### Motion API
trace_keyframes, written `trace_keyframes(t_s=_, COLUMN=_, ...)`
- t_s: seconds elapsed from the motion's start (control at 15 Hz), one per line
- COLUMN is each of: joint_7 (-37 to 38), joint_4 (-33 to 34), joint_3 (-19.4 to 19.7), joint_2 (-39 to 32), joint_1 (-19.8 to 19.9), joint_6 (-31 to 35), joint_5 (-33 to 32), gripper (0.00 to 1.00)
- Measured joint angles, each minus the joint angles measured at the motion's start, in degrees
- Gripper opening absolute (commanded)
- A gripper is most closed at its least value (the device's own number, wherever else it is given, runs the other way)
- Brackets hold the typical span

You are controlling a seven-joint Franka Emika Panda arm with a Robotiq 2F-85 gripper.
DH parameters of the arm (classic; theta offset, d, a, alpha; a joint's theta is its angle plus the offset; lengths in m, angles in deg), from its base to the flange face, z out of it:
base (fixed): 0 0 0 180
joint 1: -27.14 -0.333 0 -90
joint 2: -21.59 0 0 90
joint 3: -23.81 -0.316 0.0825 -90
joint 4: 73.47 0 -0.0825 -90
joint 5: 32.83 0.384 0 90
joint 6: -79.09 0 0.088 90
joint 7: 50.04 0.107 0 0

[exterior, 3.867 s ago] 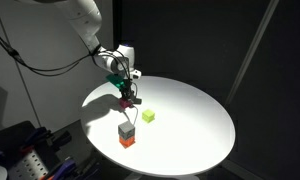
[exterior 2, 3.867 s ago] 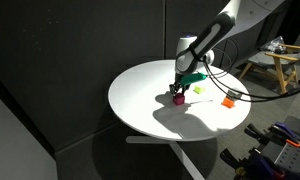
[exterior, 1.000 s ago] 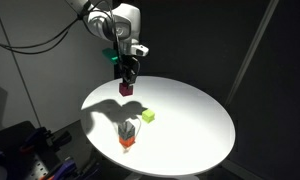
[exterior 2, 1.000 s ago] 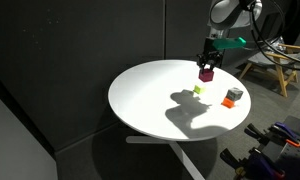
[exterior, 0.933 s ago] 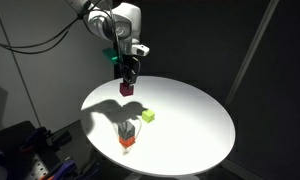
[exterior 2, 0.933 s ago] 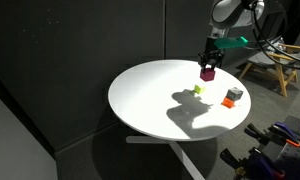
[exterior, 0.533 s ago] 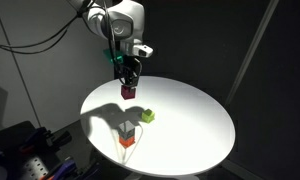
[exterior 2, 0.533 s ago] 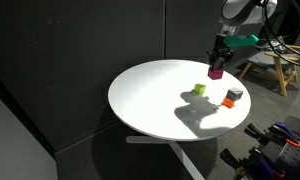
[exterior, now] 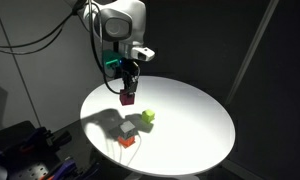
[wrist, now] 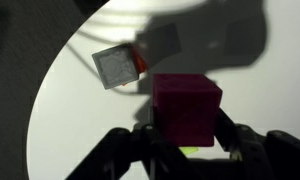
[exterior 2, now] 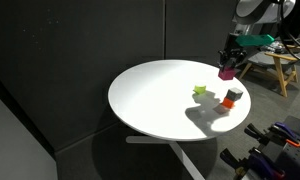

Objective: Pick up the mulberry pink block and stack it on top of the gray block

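Observation:
My gripper (exterior: 128, 88) is shut on the mulberry pink block (exterior: 128, 96) and holds it in the air above the round white table (exterior: 190, 125). The block also shows in the other exterior view (exterior 2: 226, 73) and fills the wrist view (wrist: 186, 108) between the jaws (wrist: 186, 128). The gray block (exterior: 126, 129) sits on top of an orange-red block (exterior: 127, 141) near the table's edge. In the wrist view the gray block (wrist: 117, 67) lies up and to the left of the held block. In an exterior view the stack (exterior 2: 231, 98) is just below the held block.
A yellow-green block (exterior: 147, 117) lies on the table near the stack, also seen in an exterior view (exterior 2: 200, 91). A wooden chair (exterior 2: 280, 65) stands beyond the table. Dark curtains surround the scene.
My gripper has carried the pink block through the air toward the gray-on-orange stack. The stack and the yellow-green block have not moved.

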Motion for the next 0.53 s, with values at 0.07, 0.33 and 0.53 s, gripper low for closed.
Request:
trace_keyframes(t_s=0.07, joint_7=0.0, joint_4=-0.66, joint_3=0.19, joint_2=0.52, joint_1=0.36, joint_6=0.13, joint_5=0.0, gripper=0.3)
trace_keyframes(t_s=0.33, joint_7=0.0, joint_4=-2.5, joint_3=0.72, joint_2=1.77, joint_1=1.39, joint_6=2.58, joint_5=0.0, gripper=0.3)
trace_keyframes(t_s=0.53, joint_7=0.0, joint_4=-3.1, joint_3=0.84, joint_2=1.98, joint_1=1.75, joint_6=4.26, joint_5=0.0, gripper=0.55)
